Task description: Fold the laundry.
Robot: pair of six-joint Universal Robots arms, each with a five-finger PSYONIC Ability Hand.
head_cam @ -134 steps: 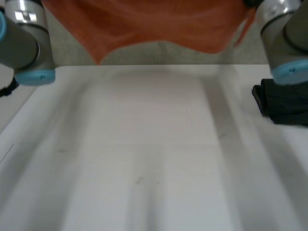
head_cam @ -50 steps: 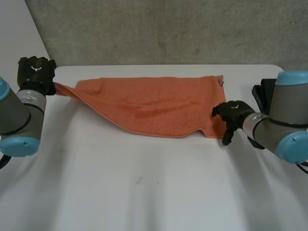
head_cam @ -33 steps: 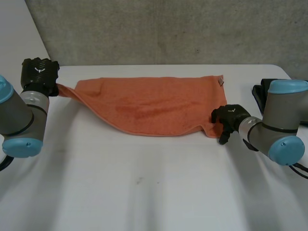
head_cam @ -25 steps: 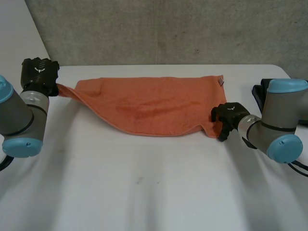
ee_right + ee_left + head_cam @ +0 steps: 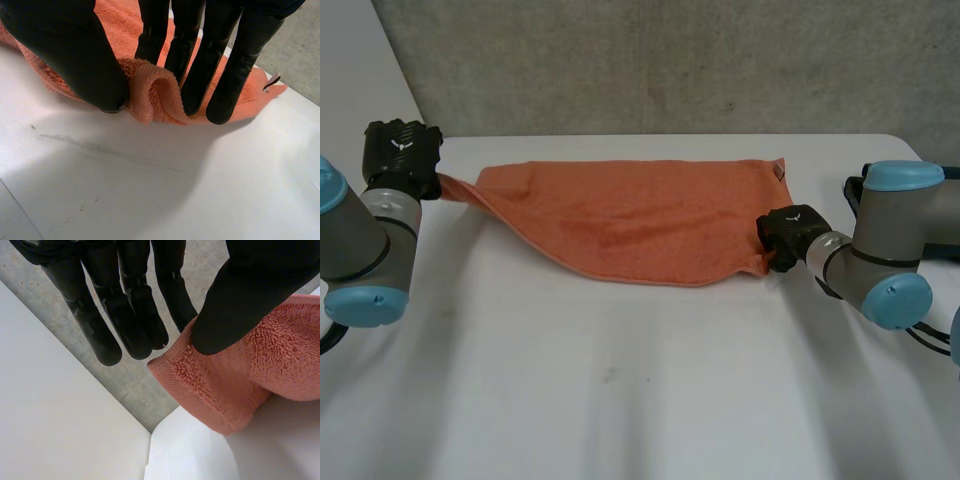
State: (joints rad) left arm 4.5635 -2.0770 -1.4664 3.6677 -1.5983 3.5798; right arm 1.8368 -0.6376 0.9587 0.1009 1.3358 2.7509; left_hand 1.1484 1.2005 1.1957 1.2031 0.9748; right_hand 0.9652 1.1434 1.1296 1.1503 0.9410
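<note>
The left arm (image 5: 355, 240) comes in along the table's left edge, and the left hand (image 5: 398, 158) is raised just off that edge at the towel's (image 5: 650, 220) left corner. In the left wrist view the thumb (image 5: 250, 295) presses the corner of the towel (image 5: 240, 385) against the nearest of the straight, close-set fingers (image 5: 125, 315); the corner is lifted clear of the table (image 5: 260, 455).

The right arm (image 5: 880, 260) reaches in low from the right. The right hand (image 5: 784, 234) is down on the table (image 5: 620, 400) at the towel's near right corner. In the right wrist view its thumb (image 5: 75, 60) and straight fingers (image 5: 220, 75) pinch a bunched fold of the towel (image 5: 155, 95) between them, fingertips at the table top.

The orange towel lies spread across the far half of the table, pulled to a point at the left hand, its near edge slanting towards the right hand.

A dark thing (image 5: 853, 200) at the table's right edge is mostly hidden behind the right arm; what it is cannot be told.

A small tag (image 5: 778, 170) sticks out at the towel's far right corner; no writing on it can be read. Each hand's back carries a small pale mark, too small to read.
</note>
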